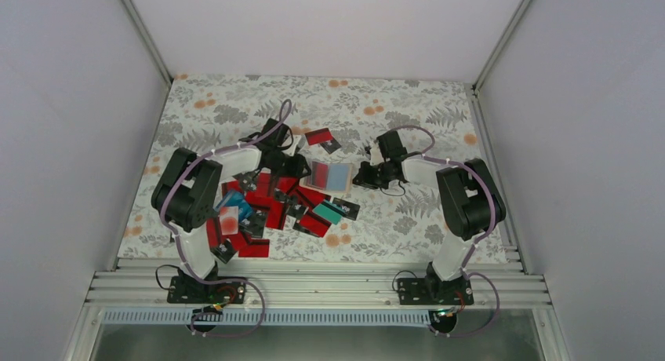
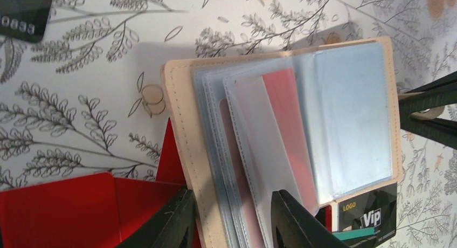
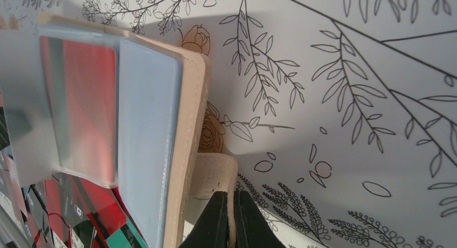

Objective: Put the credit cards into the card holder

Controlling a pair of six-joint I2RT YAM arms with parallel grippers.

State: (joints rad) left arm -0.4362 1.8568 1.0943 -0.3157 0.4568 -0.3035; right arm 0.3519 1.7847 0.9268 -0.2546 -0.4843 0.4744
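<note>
My right hand [image 3: 233,197] is pinched shut on the tan tab [image 3: 213,172] of the open card holder [image 3: 188,108], which lies between both hands. My left hand [image 2: 232,197] has its fingers apart, straddling the clear sleeves [image 2: 350,113]. Loose credit cards [image 1: 263,212] are heaped beside it on the floral table [image 1: 408,110]. White walls [image 1: 314,23] all around.

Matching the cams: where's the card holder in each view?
Top external: card holder lies open at the centre of the picture.
Left wrist: it fills the middle and right, tan cover edge at left.
Right wrist: it takes the left side, tan edge towards the centre.
Shared landmark: the red card inside a clear sleeve.
</note>
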